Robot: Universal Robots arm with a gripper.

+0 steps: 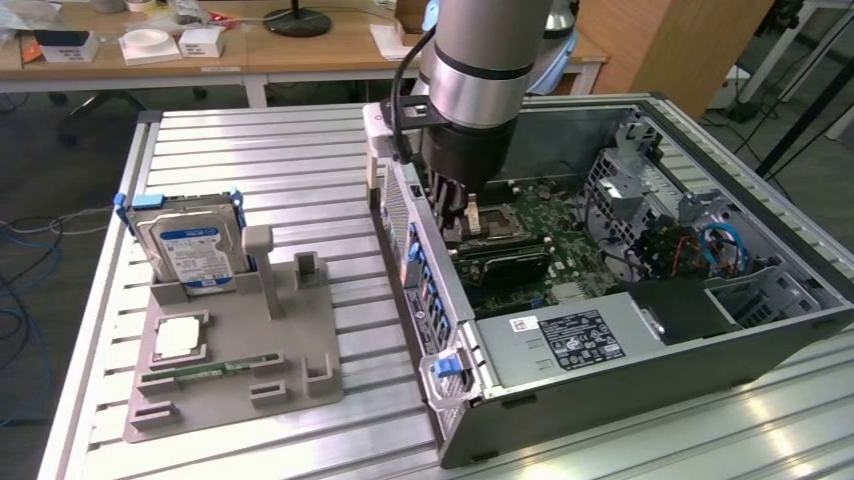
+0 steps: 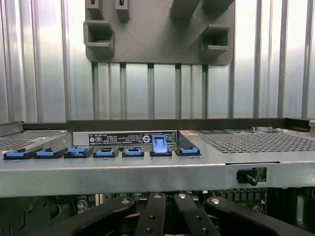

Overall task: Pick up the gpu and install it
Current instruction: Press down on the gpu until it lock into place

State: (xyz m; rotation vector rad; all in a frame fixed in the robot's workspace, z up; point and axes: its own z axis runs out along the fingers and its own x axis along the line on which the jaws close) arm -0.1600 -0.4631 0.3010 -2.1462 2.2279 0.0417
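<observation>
My claw (image 1: 467,212), clenched, hangs inside the open computer case (image 1: 747,340) above the motherboard (image 1: 534,245); seating the gpu there demands precise slot alignment.

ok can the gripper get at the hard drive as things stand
Probably, not directly: the gripper is down inside the open computer case, whose wall stands between them. The hard drive stands upright in its grey stand, free above.
</observation>
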